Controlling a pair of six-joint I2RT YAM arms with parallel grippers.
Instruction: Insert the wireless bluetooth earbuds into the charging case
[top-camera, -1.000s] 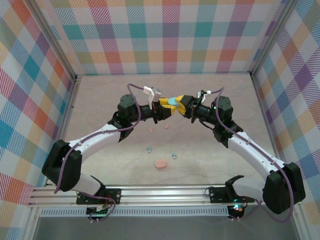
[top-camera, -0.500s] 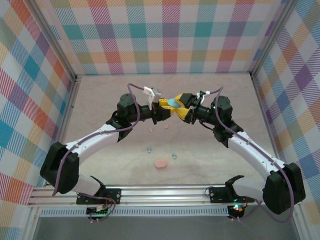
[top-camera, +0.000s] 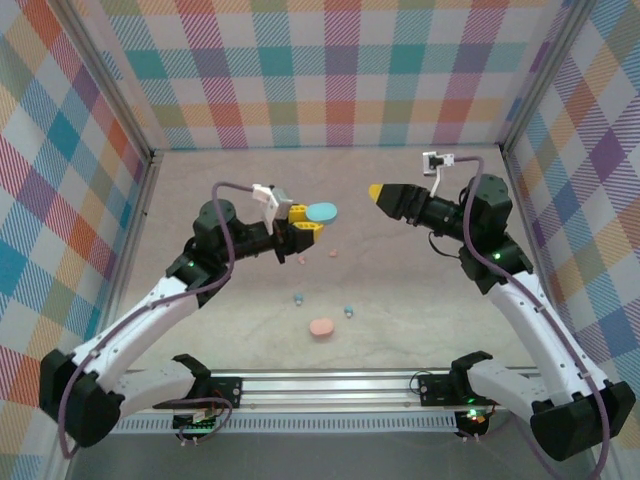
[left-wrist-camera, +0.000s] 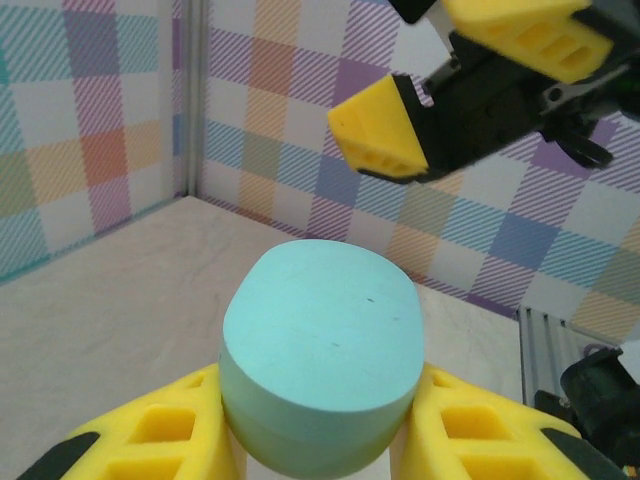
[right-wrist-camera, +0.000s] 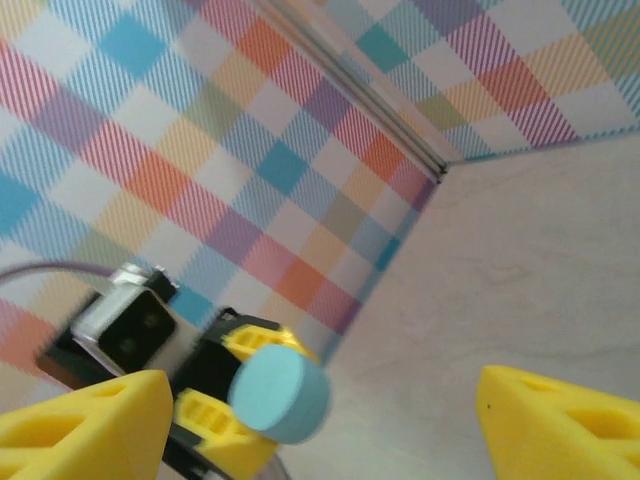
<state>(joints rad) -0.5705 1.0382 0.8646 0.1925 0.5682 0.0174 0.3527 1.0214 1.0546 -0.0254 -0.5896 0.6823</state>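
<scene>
A second ago the two hands met over the middle of the bench, both at the light blue charging case (top-camera: 322, 211). They have since drawn well apart. The left hand (top-camera: 305, 222) has swung back to its own side with the case clamped between its yellow fingers. The right hand (top-camera: 383, 194) has pulled away to the right. It is empty, and its wrist camera shows its fingers spread wide.

In the left wrist view the case is a smooth, matte oval puck with a flat top and rounded sides. A slightly darker band runs low around it. The fingers (left-wrist-camera: 170, 425) pressing on either side are yellow moulded plastic with open ribbed pockets.

The earbuds have not moved and all lie loose on the pale, faintly grained bench (top-camera: 420, 300). The pale pink buds (top-camera: 333, 252) sit just below the raised case. The light blue buds (top-camera: 298, 298) lie nearer the arm bases, a little apart from each other. A pink oval case (top-camera: 321, 327) lies flat between and just in front of the blue pair. Pastel plaid walls (top-camera: 340, 70) enclose the bench.
</scene>
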